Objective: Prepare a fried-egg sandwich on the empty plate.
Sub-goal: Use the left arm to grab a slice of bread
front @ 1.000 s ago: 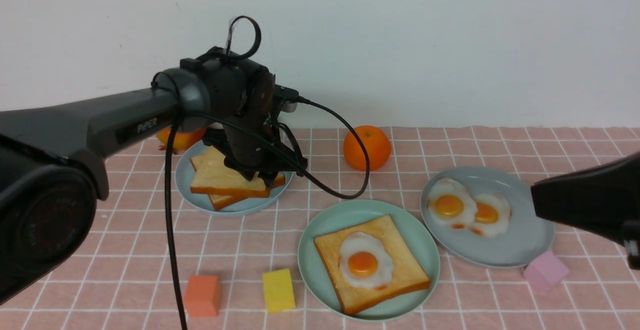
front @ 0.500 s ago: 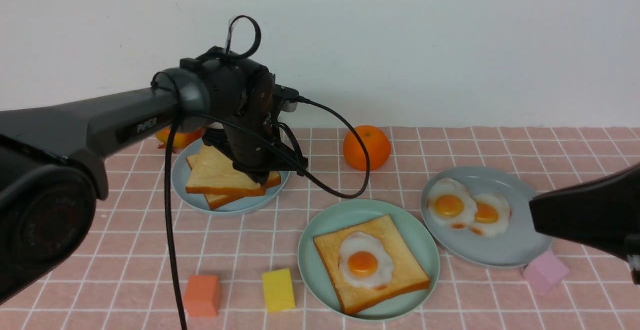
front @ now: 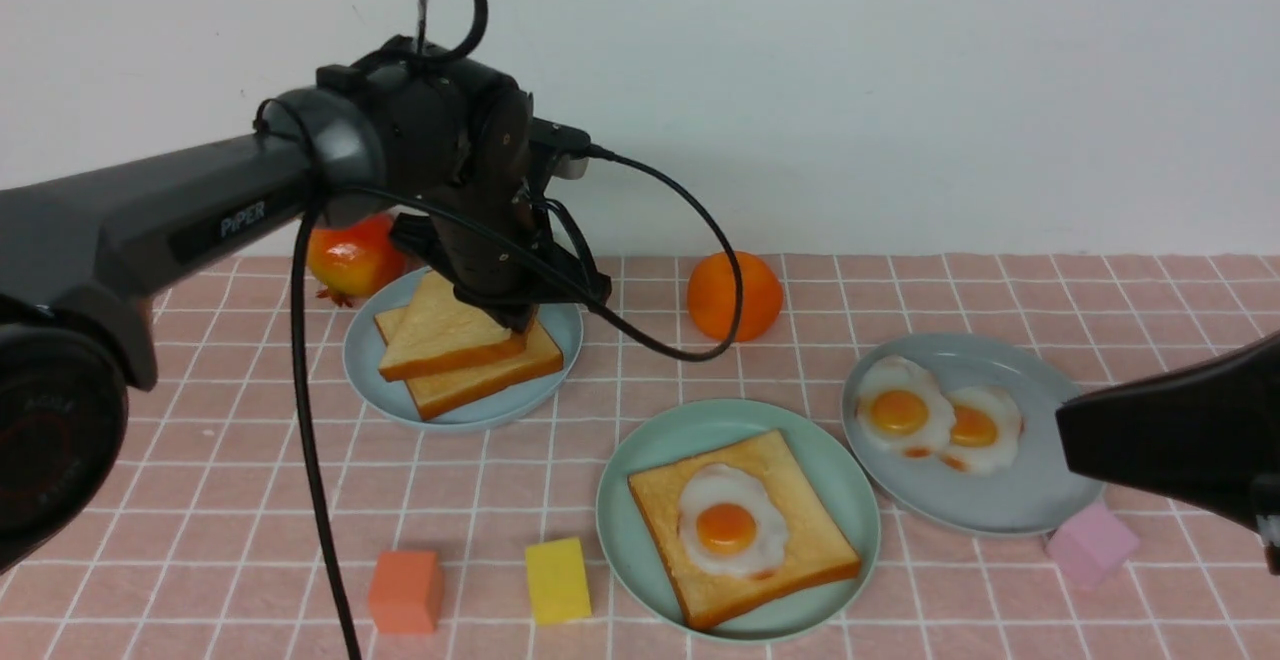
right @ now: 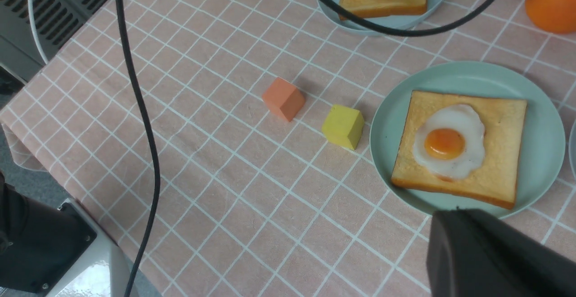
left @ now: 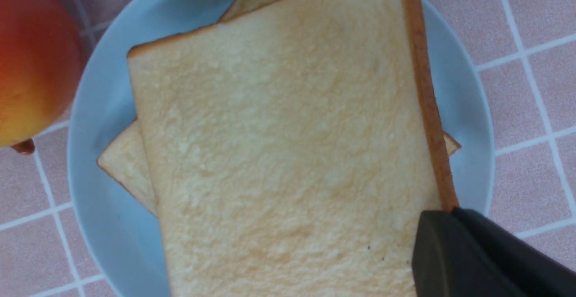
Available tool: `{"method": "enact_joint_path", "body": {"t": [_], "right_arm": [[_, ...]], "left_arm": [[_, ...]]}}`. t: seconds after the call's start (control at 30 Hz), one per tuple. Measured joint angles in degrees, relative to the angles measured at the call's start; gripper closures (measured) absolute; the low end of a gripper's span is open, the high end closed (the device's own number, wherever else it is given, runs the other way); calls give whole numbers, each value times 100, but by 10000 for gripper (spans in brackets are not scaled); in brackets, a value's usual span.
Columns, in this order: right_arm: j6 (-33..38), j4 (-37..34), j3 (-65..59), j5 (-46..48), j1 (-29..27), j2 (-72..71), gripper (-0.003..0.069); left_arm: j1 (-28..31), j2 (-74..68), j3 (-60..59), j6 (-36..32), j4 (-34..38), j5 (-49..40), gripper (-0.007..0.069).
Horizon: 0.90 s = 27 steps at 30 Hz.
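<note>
Left arm has risen since the earlier frame, and the top toast slice [front: 445, 335] has come up with it. It now tilts, its near right corner high and its near left edge apparently on the lower toast slice [front: 490, 375], though contact is hard to tell.

Near, low in the front frame: an orange block [front: 404, 592] and a yellow block [front: 557, 580] on the desk [front: 200, 540], not involved.

Lower centre: the mint-green plate [front: 830, 480] holds the base toast slice [front: 660, 510] with the fried egg [front: 728, 525] lying flat on it. The sandwich is half built and lacks its lid.

Right edge: the right end effector [front: 1070, 422] is pressed together with nothing seen in it, in front of the grey plate with the two fried eggs.

Farther, upper left: the pale blue plate [front: 365, 380]. Above it the left end effector [front: 512, 322] pinches the top toast slice at its corner, by the crust.

Handling, judged:
- The slice looks light and stiff, staying flat with no sag while held at one corner.
- The crust edge is the firmest place to hold. The corner grip may let the slice swing or twist in transit.
- The egg looks thin and smooth. It could slide if the lid drags across it, so set the lid down flat.
</note>
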State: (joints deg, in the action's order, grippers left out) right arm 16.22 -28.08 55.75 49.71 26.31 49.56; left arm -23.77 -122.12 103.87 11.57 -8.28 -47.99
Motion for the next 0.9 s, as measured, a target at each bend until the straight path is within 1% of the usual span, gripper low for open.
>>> {"method": "enact_joint_path", "body": {"t": [0.3, 0.43, 0.47, 0.5, 0.53, 0.57, 0.6, 0.7, 0.77, 0.8, 0.87, 0.9], "right_arm": [[0, 0, 0, 36, 0, 0, 616], [5, 0, 0, 169, 0, 0, 616], [5, 0, 0, 169, 0, 0, 616], [5, 0, 0, 174, 0, 0, 616], [5, 0, 0, 174, 0, 0, 615], [5, 0, 0, 174, 0, 0, 615], [5, 0, 0, 174, 0, 0, 613], [5, 0, 0, 174, 0, 0, 610], [5, 12, 0, 174, 0, 0, 608], [5, 20, 0, 174, 0, 0, 608], [27, 27, 0, 174, 0, 0, 608], [27, 27, 0, 174, 0, 0, 608]], "left_arm": [[0, -369, 0, -13, -106, 54, 601], [0, -436, 0, -17, -85, 74, 507], [0, -436, 0, -17, -79, 74, 501], [0, -431, 0, -17, -65, 78, 439], [0, -423, 0, -17, -60, 78, 403], [0, -424, 0, -17, -60, 78, 403], [0, -399, 0, -17, -60, 73, 354], [0, -311, 0, -36, -60, -105, 266], [0, -263, 0, -208, -58, -312, 232], [0, -263, 0, -237, -58, -332, 230], [0, -257, 0, -679, -9, -443, 216], [0, -257, 0, -758, 5, -443, 214]]}}
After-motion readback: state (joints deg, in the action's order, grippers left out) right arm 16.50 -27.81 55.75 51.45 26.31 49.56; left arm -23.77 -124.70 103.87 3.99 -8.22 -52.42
